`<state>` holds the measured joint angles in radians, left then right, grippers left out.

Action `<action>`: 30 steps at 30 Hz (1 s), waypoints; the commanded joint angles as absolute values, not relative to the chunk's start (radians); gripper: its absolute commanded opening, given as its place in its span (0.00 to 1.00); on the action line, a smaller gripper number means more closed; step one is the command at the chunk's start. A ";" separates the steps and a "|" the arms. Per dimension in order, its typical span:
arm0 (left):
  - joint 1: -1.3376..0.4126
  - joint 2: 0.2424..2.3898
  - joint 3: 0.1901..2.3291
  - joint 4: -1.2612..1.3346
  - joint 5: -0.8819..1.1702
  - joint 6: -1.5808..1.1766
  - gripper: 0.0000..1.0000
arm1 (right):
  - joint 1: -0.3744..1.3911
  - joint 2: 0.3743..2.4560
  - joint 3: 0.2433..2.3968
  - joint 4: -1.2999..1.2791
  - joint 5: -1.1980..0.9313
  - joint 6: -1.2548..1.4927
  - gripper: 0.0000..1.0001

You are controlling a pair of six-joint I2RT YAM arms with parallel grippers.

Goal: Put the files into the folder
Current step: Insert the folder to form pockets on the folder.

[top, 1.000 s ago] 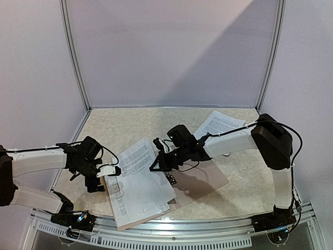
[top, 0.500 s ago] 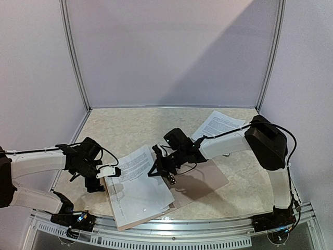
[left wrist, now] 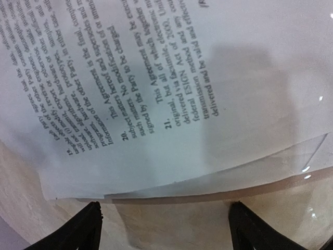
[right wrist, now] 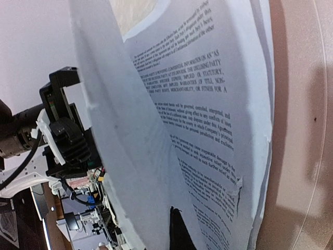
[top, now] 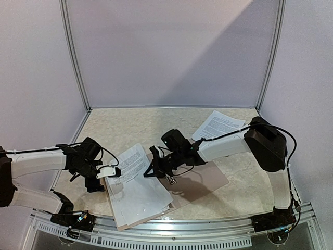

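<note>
Files come first: the right gripper [top: 153,171] has its fingers [right wrist: 177,232] pressed tight together on the edge of the top sheet [top: 130,159]. A second ago these fingers were farther from the left gripper [left wrist: 162,221]. They have slid toward it, and the top sheet has come along and now lies more over the pile of files [top: 138,200]. The left gripper has not moved. Its fingers [left wrist: 78,232] stand wide apart with nothing between them, and the edge of the pile lies just in front of the tips.

The right wrist view shows the top sheet bent up like a hill beside the finger, with the left gripper behind it. From above, that bend hardly shows. Both wrist views show several paper edges lying one under another, and only the left one shows lines numbered 19, 20 and 21.

The folder [top: 205,182] lies open on the table [top: 119,130]. The pile sits on the leaf by the left fingers. The other leaf shows plain brown under the right arm. One more sheet [top: 218,125] lies on the table, well beyond the right fingers.
</note>
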<state>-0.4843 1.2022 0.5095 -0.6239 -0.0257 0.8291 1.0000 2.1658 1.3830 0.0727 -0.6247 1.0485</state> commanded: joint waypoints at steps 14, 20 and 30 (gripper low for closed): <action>-0.492 1.235 0.416 -0.652 -0.138 0.868 0.86 | 1.010 2.197 1.364 0.184 -0.521 1.208 0.00; -0.491 1.233 0.416 -0.645 -0.145 0.873 0.86 | 1.041 2.195 1.311 0.174 -0.531 1.247 0.00; -0.491 1.219 0.420 -0.650 -0.148 0.873 0.85 | 1.057 2.194 1.323 0.156 -0.516 1.219 0.00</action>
<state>-0.4847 1.1839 0.4980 -0.6147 -0.0257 0.8379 1.0485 2.1754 1.3170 0.1799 -0.5270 1.2304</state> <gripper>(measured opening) 0.855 0.004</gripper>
